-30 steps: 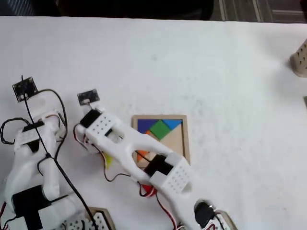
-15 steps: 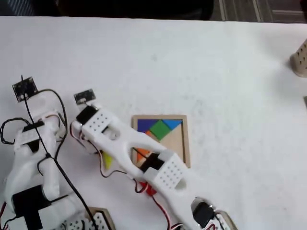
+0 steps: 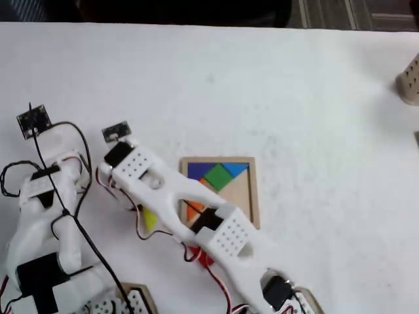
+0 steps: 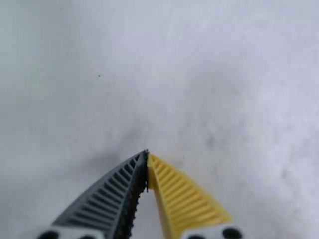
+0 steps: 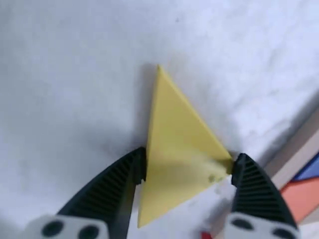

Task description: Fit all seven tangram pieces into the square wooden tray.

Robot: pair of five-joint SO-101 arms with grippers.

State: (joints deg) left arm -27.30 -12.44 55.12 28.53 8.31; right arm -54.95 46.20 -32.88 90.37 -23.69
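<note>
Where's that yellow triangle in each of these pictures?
High view: the yellow triangle peeks from under an arm, left of the wooden tray.
Left wrist view: that yellow is a finger of the left gripper.
Right wrist view: it lies between the right gripper fingers; the tray, the shared landmark, alongside.

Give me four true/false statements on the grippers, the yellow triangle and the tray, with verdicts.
1. The left gripper is shut over the bare table. True.
2. The yellow triangle lies inside the tray. False: it lies on the table beside the tray, between the fingers of the right gripper.
3. A green piece sits in the tray. True.
4. The tray is completely filled. False: bare wood shows in part of it.
</note>
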